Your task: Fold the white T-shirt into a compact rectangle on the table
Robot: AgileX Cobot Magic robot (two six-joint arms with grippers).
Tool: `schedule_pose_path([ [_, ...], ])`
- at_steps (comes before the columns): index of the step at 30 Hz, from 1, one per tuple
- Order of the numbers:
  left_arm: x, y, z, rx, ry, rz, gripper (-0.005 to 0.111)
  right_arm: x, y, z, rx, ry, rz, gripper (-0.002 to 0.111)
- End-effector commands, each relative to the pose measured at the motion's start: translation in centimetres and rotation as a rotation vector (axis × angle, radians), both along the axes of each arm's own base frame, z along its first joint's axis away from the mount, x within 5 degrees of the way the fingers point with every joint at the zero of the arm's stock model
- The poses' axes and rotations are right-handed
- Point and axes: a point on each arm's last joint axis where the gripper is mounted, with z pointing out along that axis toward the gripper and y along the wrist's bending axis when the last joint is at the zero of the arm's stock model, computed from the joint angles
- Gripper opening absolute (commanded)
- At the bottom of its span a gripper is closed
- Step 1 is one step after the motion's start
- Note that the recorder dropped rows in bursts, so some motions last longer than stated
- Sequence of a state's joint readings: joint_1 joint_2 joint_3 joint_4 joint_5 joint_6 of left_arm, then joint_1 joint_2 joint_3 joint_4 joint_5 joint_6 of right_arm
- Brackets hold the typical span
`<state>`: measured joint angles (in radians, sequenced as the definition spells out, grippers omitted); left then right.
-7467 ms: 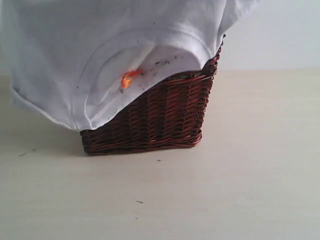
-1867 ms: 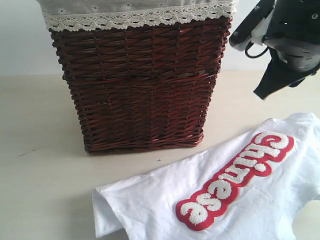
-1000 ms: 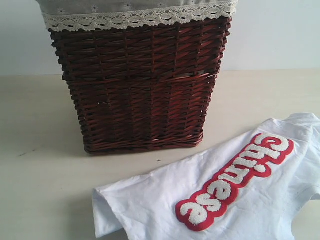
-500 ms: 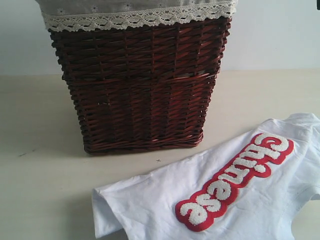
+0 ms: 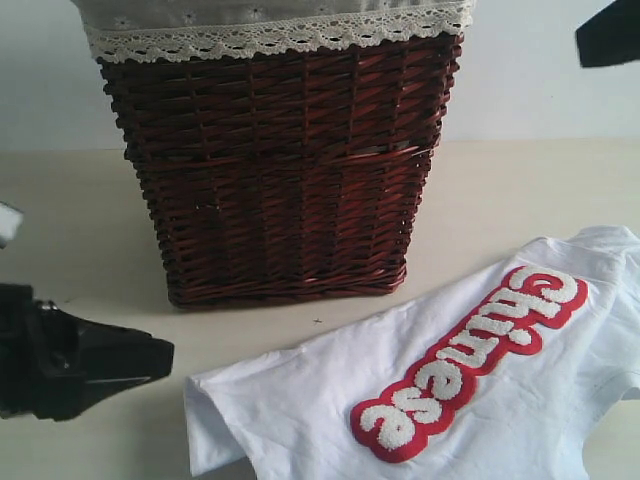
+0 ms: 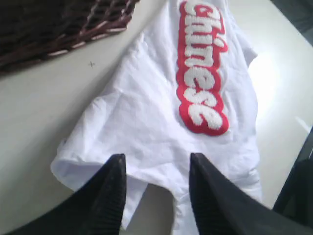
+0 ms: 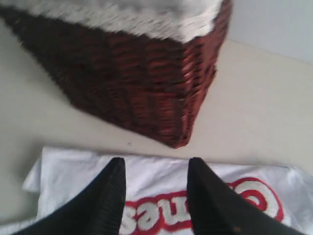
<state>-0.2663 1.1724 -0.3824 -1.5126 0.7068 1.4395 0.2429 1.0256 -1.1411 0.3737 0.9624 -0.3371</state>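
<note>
So, my left claw: both fingers spread apart, nothing between them, not gripping a thing. In the exterior shot it sits in the lower left corner, dark tip pointing right at the tee and stopping just short of the hem corner. It's well up off the table.

Right claw is the same: fingers parted, empty. Only a dark scrap of it shows in the exterior shot, poking into the upper right corner, well clear of the cloth.

The tee lies on the table across the lower right of the frame, front up, running off the bottom and right edges. The red-outlined lettering runs diagonally from lower middle up toward the right. It's rumpled at the hem corner on the left, not folded.

Behind it, upper middle, stands the brown basket with a lace-edged liner over its rim. There's a strip of bare table between basket and tee.
</note>
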Motion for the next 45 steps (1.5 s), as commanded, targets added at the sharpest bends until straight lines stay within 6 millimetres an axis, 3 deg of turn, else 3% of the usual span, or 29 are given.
schedule_pose_path([
  [1, 1.4, -0.7, -2.1, -0.005, -0.013, -0.044, 0.042, -1.6, 1.7, -3.3, -0.24, 0.133, 0.136, 0.04],
  [2, 1.7, -0.8, -2.1, -0.015, -0.044, -0.04, 0.042, -1.7, 1.0, -5.4, -0.314, 0.24, -0.036, 0.039],
  [4, 1.8, -0.8, -2.0, 0.001, -0.099, -0.067, 0.042, -2.4, 0.8, -8.9, -0.427, 0.343, -0.019, 0.038],
  [5, 1.7, -0.8, -2.1, 0.002, -0.096, -0.068, 0.042, -2.7, 1.3, -10.1, -0.4, 0.373, 0.013, 0.038],
  [7, 1.3, -0.5, -2.8, 0.054, -0.132, -0.096, 0.042, -4.0, 4.2, -13.4, -0.226, 0.421, 0.211, 0.038],
  [9, 1.4, -0.3, -3.1, 0.088, -0.139, -0.086, 0.042, -4.2, 6.6, -15.2, -0.163, 0.393, 0.3, 0.04],
  [15, 1.7, 0.1, -3.4, 0.143, -0.139, -0.051, 0.042, -4.5, 14.4, -18.5, -0.174, 0.31, 0.446, 0.045],
  [19, 2.0, 0.6, -3.7, 0.19, -0.129, -0.006, 0.042, -4.2, 18.1, -19.7, -0.213, 0.259, 0.5, 0.045],
  [22, 2.2, 1.0, -4.0, 0.236, -0.115, 0.045, 0.042, -3.1, 21.4, -21.1, -0.332, 0.234, 0.463, 0.045],
  [24, 2.3, 1.3, -4.1, 0.257, -0.102, 0.077, 0.042, -2.4, 22.4, -22.0, -0.458, 0.228, 0.43, 0.045],
  [31, 2.2, 1.3, -4.2, 0.253, -0.094, 0.079, 0.042, -2.7, 23.8, -25.1, -0.502, 0.257, 0.392, 0.045],
  [34, 2.2, 1.3, -4.2, 0.253, -0.094, 0.079, 0.042, -2.1, 23.1, -27.0, -0.636, 0.246, 0.345, 0.045],
  [36, 2.1, 1.3, -4.2, 0.247, -0.092, 0.075, 0.042, -1.7, 22.5, -27.2, -0.709, 0.24, 0.288, 0.042],
  [41, 0.7, -0.2, -4.2, 0.097, -0.108, -0.113, 0.042, -1.8, 21.8, -24.2, -0.706, 0.191, 0.3, 0.016],
  [45, 0.6, -0.7, -5.0, 0.067, -0.108, -0.201, 0.042, -2.0, 20.6, -20.7, -0.714, 0.136, 0.311, 0.0],
])
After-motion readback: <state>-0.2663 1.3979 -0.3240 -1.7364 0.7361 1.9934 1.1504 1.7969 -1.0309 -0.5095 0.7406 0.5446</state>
